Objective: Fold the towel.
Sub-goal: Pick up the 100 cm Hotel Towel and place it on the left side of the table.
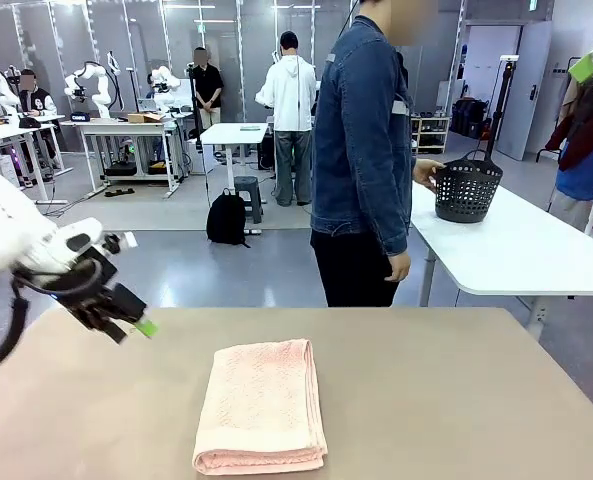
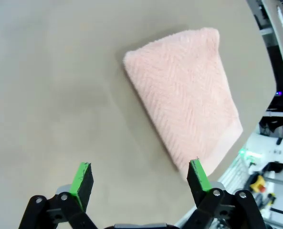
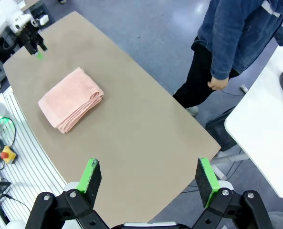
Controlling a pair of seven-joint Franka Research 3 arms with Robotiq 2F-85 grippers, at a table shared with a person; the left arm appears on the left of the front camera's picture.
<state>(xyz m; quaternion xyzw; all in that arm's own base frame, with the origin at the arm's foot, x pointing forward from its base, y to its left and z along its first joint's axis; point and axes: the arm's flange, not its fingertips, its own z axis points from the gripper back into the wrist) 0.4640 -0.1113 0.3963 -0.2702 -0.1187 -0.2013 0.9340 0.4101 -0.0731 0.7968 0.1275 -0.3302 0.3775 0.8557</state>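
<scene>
We see the towel [image 1: 261, 405] lying folded into a thick rectangle on the tan surface [image 1: 456, 400], near the edge on our side and a little left of the middle. Nothing lies on it or touches it. The left end effector [image 1: 128, 322] hangs above the surface, to the left of the towel and apart from it; its fingers stand apart and hold nothing. In the left wrist view the towel [image 2: 184, 93] is beyond the green pads [image 2: 81, 177]. The right end effector [image 3: 148, 176] is high over the surface, also with fingers apart and nothing between them. A person in a denim jacket [image 1: 361, 140] stands at the far side, one hand [image 1: 428, 173] at a black basket [image 1: 467, 188] on a white table [image 1: 526, 250].
</scene>
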